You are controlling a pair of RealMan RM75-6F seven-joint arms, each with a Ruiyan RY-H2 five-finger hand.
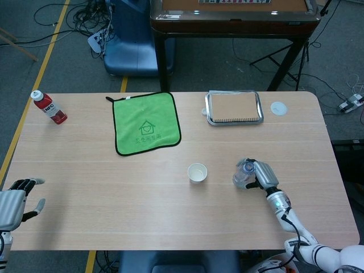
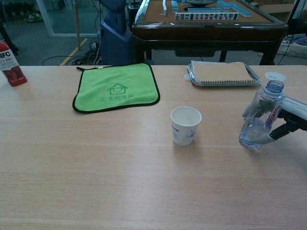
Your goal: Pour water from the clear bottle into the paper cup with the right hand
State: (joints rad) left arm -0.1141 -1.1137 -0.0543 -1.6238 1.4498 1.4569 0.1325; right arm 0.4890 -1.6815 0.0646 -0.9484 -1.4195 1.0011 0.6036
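Observation:
The clear bottle (image 2: pixel 261 117) (image 1: pixel 244 173) stands uncapped, upright on the table. My right hand (image 2: pixel 283 120) (image 1: pixel 263 175) grips it from the right side, fingers wrapped around its body. The white paper cup (image 2: pixel 185 125) (image 1: pixel 197 172) stands upright to the left of the bottle, a short gap between them. My left hand (image 1: pixel 14 202) is held open above the table's near left edge, holding nothing; the chest view does not show it.
A green cloth (image 1: pixel 146 123) lies at the back centre. Behind the cup, a metal tray with a notebook (image 1: pixel 234 107) sits beside a white bottle cap (image 1: pixel 278 108). A red juice bottle (image 1: pixel 48 107) stands at the far left.

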